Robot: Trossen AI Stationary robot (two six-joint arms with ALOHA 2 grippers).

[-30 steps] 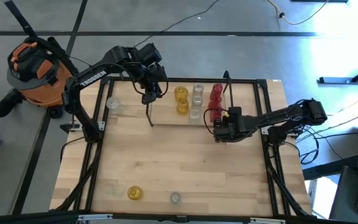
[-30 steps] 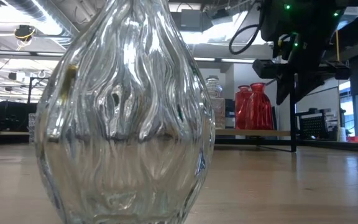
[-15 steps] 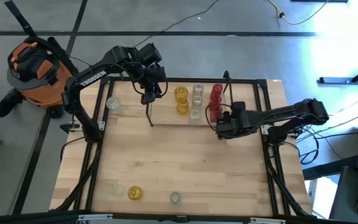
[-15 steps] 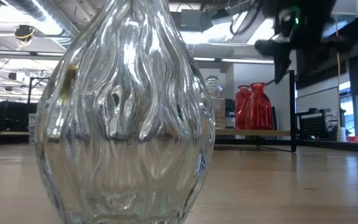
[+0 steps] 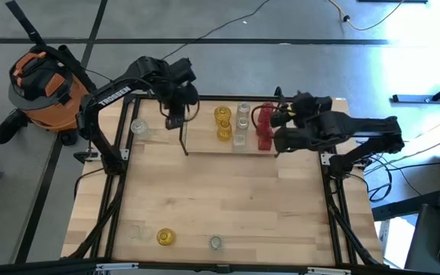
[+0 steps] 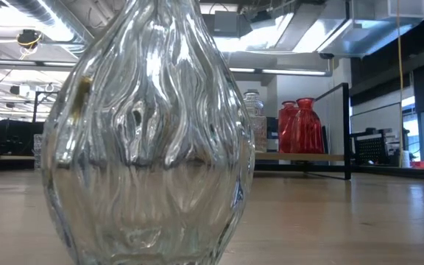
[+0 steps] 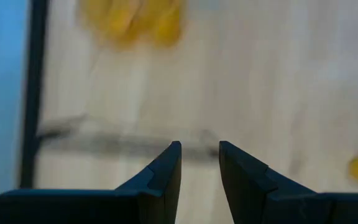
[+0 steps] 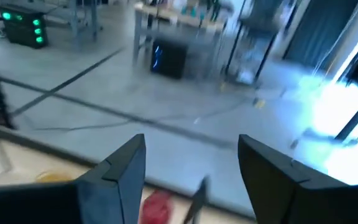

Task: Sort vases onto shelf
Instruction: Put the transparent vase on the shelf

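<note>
While the right gripper point(image 5: 281, 116) is raised well above the red vases point(image 5: 264, 126) at the shelf point(image 5: 205, 145) end, its fingers point(image 8: 126, 165) stand spread with nothing between them, which suggests a red one has been set down and let go. Past those red vases, away from this gripper, the clear vases point(image 5: 241, 122) and the yellow vases point(image 5: 222, 122) stand in their own colour groups, so the sort looks partly done. Over the shelf's other end the left gripper point(image 5: 176, 116) hovers, its fingers point(image 7: 166, 171) parted a little and empty. Well apart from both grippers, a clear vase point(image 5: 138, 127), a yellow vase point(image 5: 166, 237) and another clear vase point(image 5: 215, 243) wait on the counter point(image 5: 228, 198), unsorted.
</note>
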